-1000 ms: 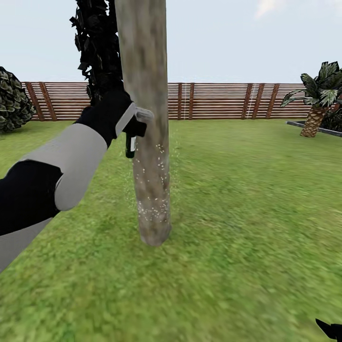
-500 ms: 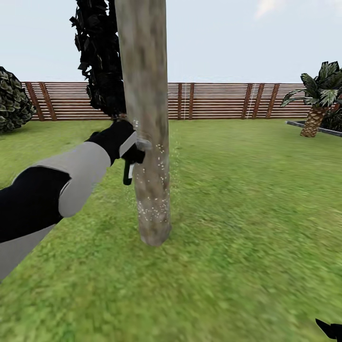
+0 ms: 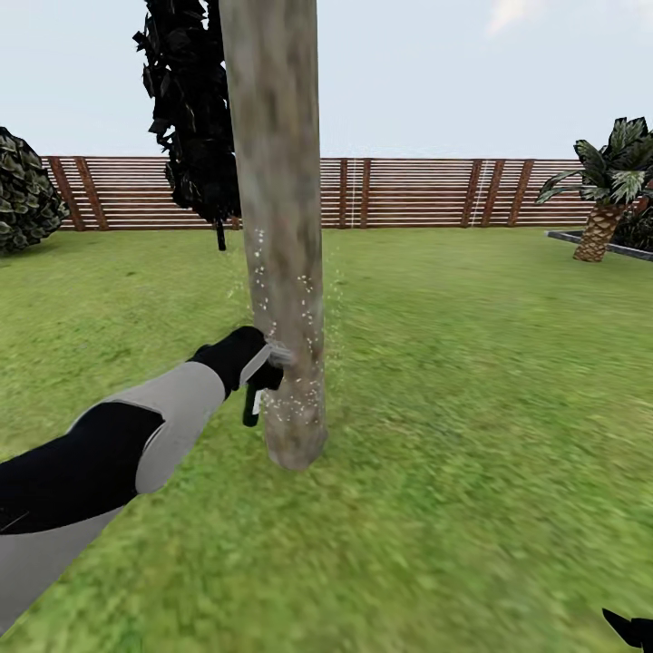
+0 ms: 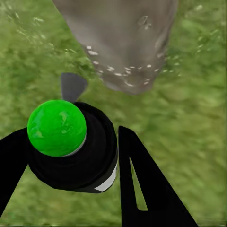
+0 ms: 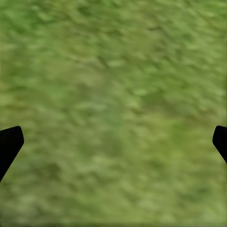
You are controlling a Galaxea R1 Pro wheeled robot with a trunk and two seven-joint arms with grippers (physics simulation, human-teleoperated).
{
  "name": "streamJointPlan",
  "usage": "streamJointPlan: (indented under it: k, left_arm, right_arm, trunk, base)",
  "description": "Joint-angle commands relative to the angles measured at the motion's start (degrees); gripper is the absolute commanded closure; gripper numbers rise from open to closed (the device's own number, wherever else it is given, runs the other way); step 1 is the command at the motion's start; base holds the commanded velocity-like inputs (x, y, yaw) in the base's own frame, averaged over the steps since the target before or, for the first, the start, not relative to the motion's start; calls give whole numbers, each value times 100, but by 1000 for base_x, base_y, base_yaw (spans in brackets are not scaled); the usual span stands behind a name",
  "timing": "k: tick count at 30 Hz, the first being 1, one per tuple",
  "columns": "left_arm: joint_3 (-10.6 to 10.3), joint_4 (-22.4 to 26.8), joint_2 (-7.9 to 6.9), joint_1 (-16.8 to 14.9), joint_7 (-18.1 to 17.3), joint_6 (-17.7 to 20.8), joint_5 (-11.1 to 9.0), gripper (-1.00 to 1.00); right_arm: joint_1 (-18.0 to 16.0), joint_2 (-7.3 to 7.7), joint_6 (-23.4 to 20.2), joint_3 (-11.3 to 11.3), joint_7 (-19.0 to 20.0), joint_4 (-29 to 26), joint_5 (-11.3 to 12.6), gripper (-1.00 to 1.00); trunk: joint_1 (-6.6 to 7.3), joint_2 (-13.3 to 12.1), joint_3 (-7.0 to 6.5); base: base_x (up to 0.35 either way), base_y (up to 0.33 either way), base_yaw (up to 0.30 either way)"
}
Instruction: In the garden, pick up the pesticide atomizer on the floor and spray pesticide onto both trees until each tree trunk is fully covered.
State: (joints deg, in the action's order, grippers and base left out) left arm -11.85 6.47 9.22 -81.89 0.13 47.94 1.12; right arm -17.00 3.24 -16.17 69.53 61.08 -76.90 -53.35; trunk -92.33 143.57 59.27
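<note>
A thick mottled grey-brown tree trunk (image 3: 277, 227) rises from the lawn just ahead, its lower part speckled with white spray droplets. My left gripper (image 3: 258, 372) is shut on the pesticide atomizer (image 3: 254, 399), a dark bottle with a grey nozzle pointed at the trunk near its base. In the left wrist view the atomizer (image 4: 71, 144) shows a green round end and black body between my black fingers (image 4: 142, 184), with the trunk's foot (image 4: 123, 42) just beyond. My right gripper (image 5: 113, 142) hangs open over bare grass; its tip (image 3: 630, 628) shows at the lower right corner.
A brown slatted fence (image 3: 408, 192) closes the lawn at the back. A dark narrow tree (image 3: 186, 109) stands behind the trunk, a round bush (image 3: 23, 195) at far left, a short palm (image 3: 608, 190) and a dark kerb (image 3: 599, 243) at right.
My left arm has dropped down along the trunk with the atomizer, from about mid-height to near its base. More droplets speckle the trunk. The camera has not moved.
</note>
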Motion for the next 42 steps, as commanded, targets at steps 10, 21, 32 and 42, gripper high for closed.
streamJointPlan:
  k: [10,21,32,42]
  left_arm:
    - [-18,9,-1,756,5,-501,13,100]
    - [-20,29,9,798,-2,-512,11,100]
    - [-20,29,1,798,5,-506,11,100]
    - [-17,59,-7,798,32,-502,33,100]
  right_arm:
    - [-1,0,0,-1,0,0,0,-100]
    - [-3,-7,0,-1,0,0,0,-100]
    - [-1,-8,0,-1,0,0,0,-100]
    - [-2,-6,0,-1,0,0,0,-100]
  trunk:
    - [1,1,-1]
    - [1,1,-1]
    - [1,1,-1]
    - [1,1,-1]
  base:
    - [0,0,0]
    - [0,-210,204]
    - [68,-324,191]
    - [7,-237,22]
